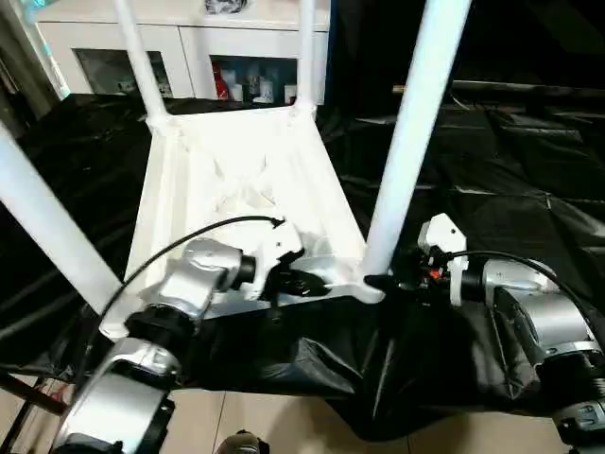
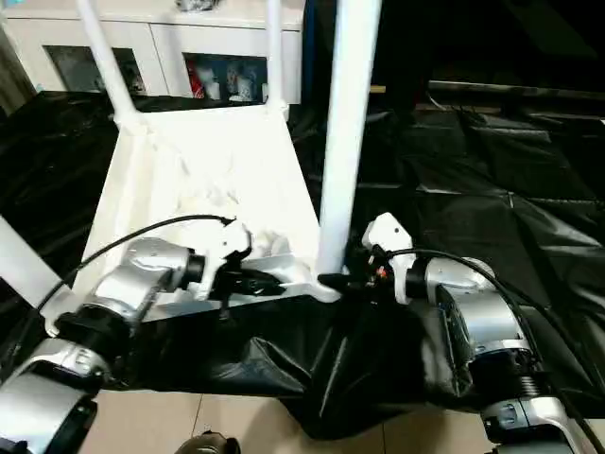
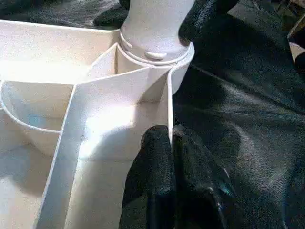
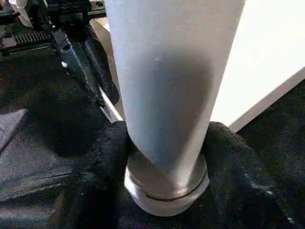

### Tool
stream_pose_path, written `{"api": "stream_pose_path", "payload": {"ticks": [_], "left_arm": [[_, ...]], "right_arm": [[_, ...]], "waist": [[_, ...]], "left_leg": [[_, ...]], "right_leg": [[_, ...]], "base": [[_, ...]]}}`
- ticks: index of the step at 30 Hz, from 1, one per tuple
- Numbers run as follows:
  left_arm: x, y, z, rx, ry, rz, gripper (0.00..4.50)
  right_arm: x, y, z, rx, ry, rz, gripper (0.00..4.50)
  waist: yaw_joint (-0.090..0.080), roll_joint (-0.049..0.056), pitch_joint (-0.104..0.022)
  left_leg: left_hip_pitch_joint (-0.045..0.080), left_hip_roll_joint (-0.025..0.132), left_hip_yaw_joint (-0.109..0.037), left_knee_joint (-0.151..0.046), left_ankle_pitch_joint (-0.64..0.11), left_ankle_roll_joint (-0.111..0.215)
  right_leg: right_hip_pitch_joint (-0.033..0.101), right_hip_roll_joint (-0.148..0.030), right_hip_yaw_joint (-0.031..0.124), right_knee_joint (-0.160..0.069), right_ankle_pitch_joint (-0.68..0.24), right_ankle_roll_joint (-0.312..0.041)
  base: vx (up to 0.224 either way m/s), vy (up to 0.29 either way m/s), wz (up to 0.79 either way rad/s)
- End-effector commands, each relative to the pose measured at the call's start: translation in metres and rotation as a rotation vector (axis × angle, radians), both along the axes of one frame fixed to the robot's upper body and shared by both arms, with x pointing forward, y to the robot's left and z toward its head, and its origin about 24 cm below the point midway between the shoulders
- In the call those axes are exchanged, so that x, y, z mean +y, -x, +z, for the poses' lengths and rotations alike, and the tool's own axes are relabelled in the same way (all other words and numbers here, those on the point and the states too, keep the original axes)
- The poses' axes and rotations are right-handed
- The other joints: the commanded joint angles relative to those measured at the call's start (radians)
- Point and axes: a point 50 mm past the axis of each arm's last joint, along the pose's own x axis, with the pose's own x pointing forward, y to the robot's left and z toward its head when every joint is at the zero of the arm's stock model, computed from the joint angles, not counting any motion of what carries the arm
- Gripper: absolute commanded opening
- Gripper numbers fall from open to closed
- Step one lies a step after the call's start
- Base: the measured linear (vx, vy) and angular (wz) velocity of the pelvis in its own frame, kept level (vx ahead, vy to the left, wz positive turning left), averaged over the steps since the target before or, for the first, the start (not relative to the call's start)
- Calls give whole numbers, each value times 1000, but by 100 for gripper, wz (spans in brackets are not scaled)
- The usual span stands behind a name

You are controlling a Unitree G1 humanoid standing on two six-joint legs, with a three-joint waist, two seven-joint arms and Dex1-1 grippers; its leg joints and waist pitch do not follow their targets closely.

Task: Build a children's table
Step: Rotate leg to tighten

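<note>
Your left gripper (image 3: 169,157) fingers are pinching shut on the near rim wall of the tabletop (image 1: 241,180); your right gripper (image 4: 164,167) fingers are closing around the base of the near right leg (image 1: 406,142) at its socket. Tabletop is lying upside down on the black-draped table (image 1: 510,180), all four legs standing up

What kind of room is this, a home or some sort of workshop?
Probably a lab or demo room, not a home: the work table is draped in black sheeting, a white glass-door cabinet stands behind it, and the floor is plain tile.
</note>
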Motion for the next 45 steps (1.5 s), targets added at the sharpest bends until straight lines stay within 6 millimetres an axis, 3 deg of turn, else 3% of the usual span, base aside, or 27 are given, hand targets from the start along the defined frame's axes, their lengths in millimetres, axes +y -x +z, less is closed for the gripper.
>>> {"api": "stream_pose_path", "payload": {"ticks": [1,7,11,13,16,19,20,23,25,28,30,32,40,45], "left_arm": [[-12,-3,18,-70,80,-36,0],[-13,2,15,-55,81,-49,0],[-22,-3,15,-75,93,10,0],[-31,-9,16,-96,89,69,0],[-35,-11,16,-104,88,93,0],[-53,-17,18,-123,101,173,0],[-62,-19,20,-134,103,213,0],[-80,-22,23,-147,102,278,0],[-89,-23,24,-159,98,312,0],[-94,-23,25,-174,94,336,0],[-94,-24,24,-180,90,333,0],[-92,-24,24,-179,93,324,0],[-72,-22,22,-162,89,216,0],[-51,-13,18,-129,80,72,0]], "right_arm": [[19,9,-4,39,-42,129,206],[20,14,-7,73,-61,135,199],[23,12,-15,66,-75,36,198],[30,5,-25,58,-73,-115,198],[32,2,-29,62,-74,-173,198],[43,-5,-40,78,-74,-346,197],[50,-10,-44,87,-74,-435,197],[63,-19,-49,111,-88,-593,197],[70,-25,-47,89,-84,-668,197],[75,-28,-44,63,-81,-664,197],[78,-29,-40,39,-113,-632,197],[78,-29,-36,34,-142,-603,267],[59,-23,-23,-36,-127,-410,311],[29,-21,-12,-91,-58,-276,311]], "waist": [[3,-19,-64],[5,-18,-64],[4,-19,-62],[-2,-19,-59],[-12,-21,-57],[-19,-21,-56],[-21,-12,-57],[-34,-13,-58],[-35,-12,-61],[-33,-13,-63],[-27,-13,-66],[-26,-13,-65],[-25,-9,-62],[-20,-7,-63]], "left_leg": [[29,49,-23,-65,-238,56],[29,49,-22,-65,-237,55],[30,49,-23,-68,-258,42],[31,47,-24,-71,-283,28],[35,45,-29,-77,-330,-4],[35,43,-29,-78,-333,-8],[36,43,-30,-79,-337,-16],[35,41,-35,-83,-348,-36],[33,39,-32,-81,-326,-27],[33,36,-28,-76,-292,-10],[29,36,-26,-71,-236,22],[29,35,-25,-70,-226,34],[32,40,-27,-74,-274,30],[32,43,-24,-70,-265,36]], "right_leg": [[39,-64,30,-66,-157,-241],[38,-63,31,-67,-154,-237],[36,-65,32,-71,-200,-227],[31,-65,33,-75,-235,-220],[32,-69,33,-86,-325,-189],[30,-68,34,-88,-330,-179],[28,-68,35,-88,-326,-179],[32,-69,33,-87,-326,-177],[32,-65,34,-85,-276,-181],[36,-63,34,-83,-209,-185],[43,-62,33,-75,-120,-197],[45,-61,32,-74,-102,-204],[45,-61,32,-78,-151,-208],[45,-60,32,-75,-126,-228]], "base": [[0,0,0],[0,0,0],[0,0,0],[0,0,0],[0,0,0],[0,0,0],[0,0,0],[0,0,0],[0,0,0],[0,0,0],[0,0,0],[0,0,0],[0,0,0],[0,0,0]]}}
